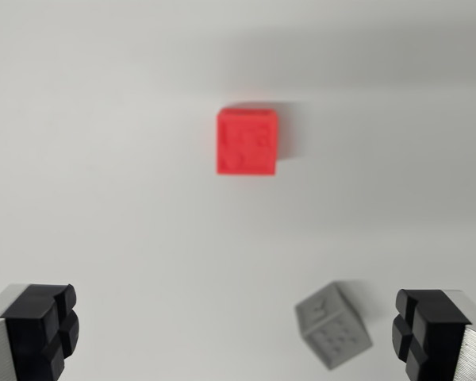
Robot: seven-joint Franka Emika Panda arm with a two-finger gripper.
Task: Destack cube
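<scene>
The wrist view looks down on a plain white counter (103, 198). A red cube (247, 141) sits on it, a little above the middle of the picture and slightly toward the wrist view's right. Its upper face shows some raised or pressed marks, but they are too blurred to read. A soft shadow falls from the red cube toward the wrist view's right.

A grey cube (333, 325) lies lower than the red cube and further to the wrist view's right, well apart from it — the two cubes do not touch, and neither one is on top of the other. The grey cube is turned at an angle compared with the red cube, so one of its corners points down in the picture. Small dots and marks show on its faces; they are not clear enough to name.

The pincer (234, 333) is wide open and holds nothing. Its two fingers appear at the bottom corners of the picture, each with a black pad on a silver body: one finger (40, 325) is far below the red cube on the wrist view's left, the other on the wrist view's right. The grey cube is just beside the right-hand finger, on its inner side — whether they touch I cannot tell. The red cube stands well away from both fingers.
</scene>
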